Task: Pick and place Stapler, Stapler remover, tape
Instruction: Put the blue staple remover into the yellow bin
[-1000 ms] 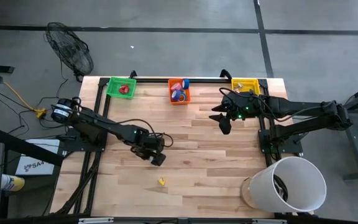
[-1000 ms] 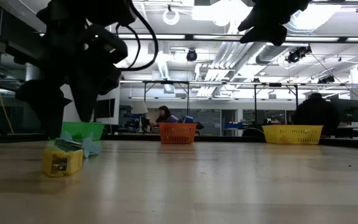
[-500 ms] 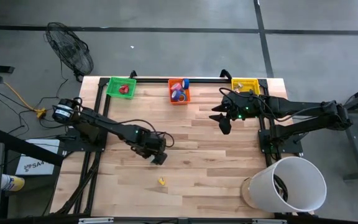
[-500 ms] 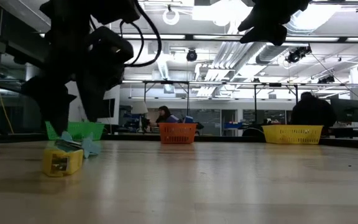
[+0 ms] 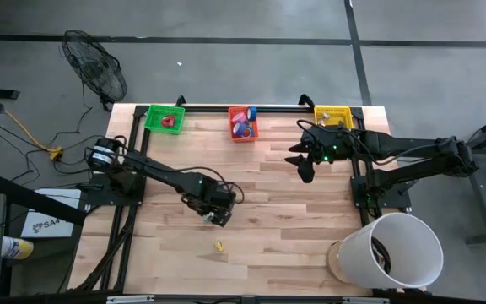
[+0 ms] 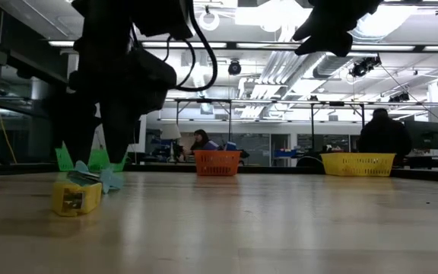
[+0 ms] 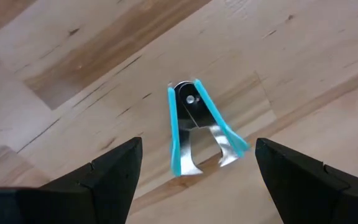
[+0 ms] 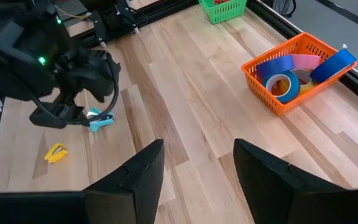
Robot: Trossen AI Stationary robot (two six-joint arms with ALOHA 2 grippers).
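Below left end effector (image 7: 194, 165), blue-handled metal stapler remover (image 7: 197, 127), lying flat

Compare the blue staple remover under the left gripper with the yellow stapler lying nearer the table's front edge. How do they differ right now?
The blue staple remover sits between the open fingers of the left gripper; the yellow stapler lies alone, no gripper near. Blue is nearer the table's middle, yellow nearer the front edge. Both rest on the bare wooden table, outside the bins.
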